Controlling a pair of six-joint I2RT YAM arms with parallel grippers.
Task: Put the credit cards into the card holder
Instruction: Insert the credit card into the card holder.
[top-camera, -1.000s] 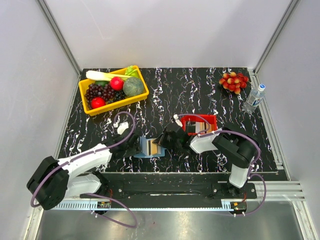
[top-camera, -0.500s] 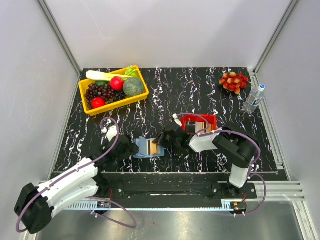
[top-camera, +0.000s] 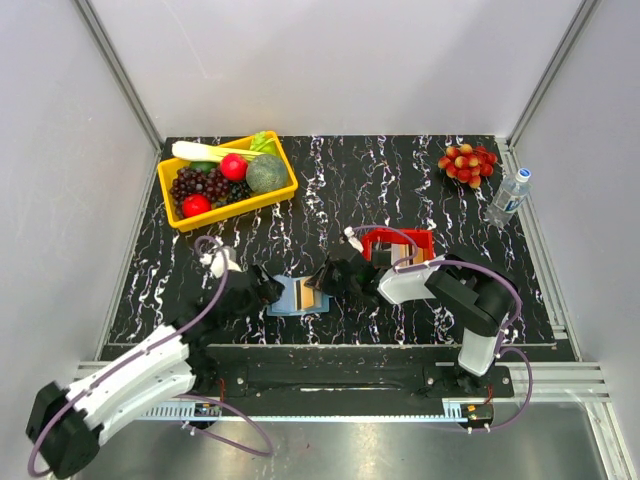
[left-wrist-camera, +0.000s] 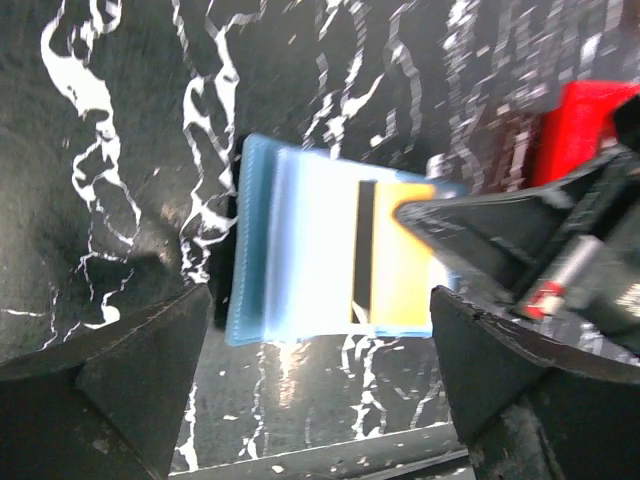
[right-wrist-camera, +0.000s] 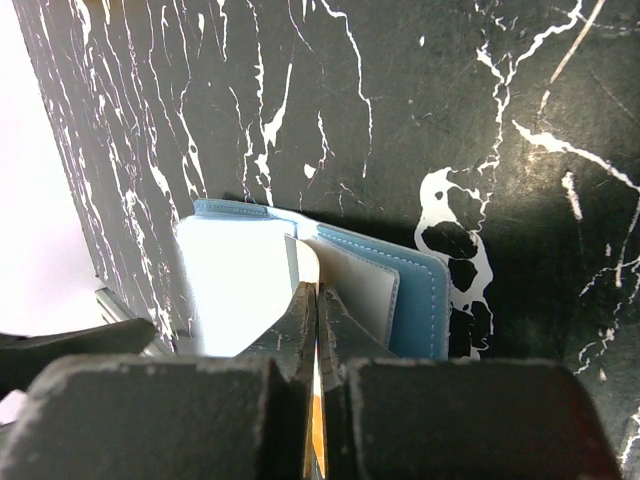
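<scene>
pinching a tan-gold card (left-wrist-camera: 395, 280) edge-on in the right gripper (right-wrist-camera: 316, 300), fingers (right-wrist-camera: 200, 420) squeezed flat against it with no gap showing, and holding its leading edge right at the inner pockets of the card holder (left-wrist-camera: 290, 250). spotting that steel-blue holder lying open and flat on the black marbled table (top-camera: 400, 180), near the front edge, between the two arms. noting the card's dark stripe facing up in the left wrist view, with most of the card's face showing and most of it over the holder. straddling the holder from the other side with the left gripper (left-wrist-camera: 320, 300), spread wide, one finger (left-wrist-camera: 130, 380) out past each end and clamped on nothing at all. catching a red tray (top-camera: 430, 245) just behind the right wrist (contents too hidden by the arm to make out). way back, taking in a yellow basket (top-camera: 240, 205) of produce at the left rear, then a cluster of red fruit (top-camera: 467, 163) and a water bottle (top-camera: 508, 197) at the right rear, all well apart from the action up front.
</scene>
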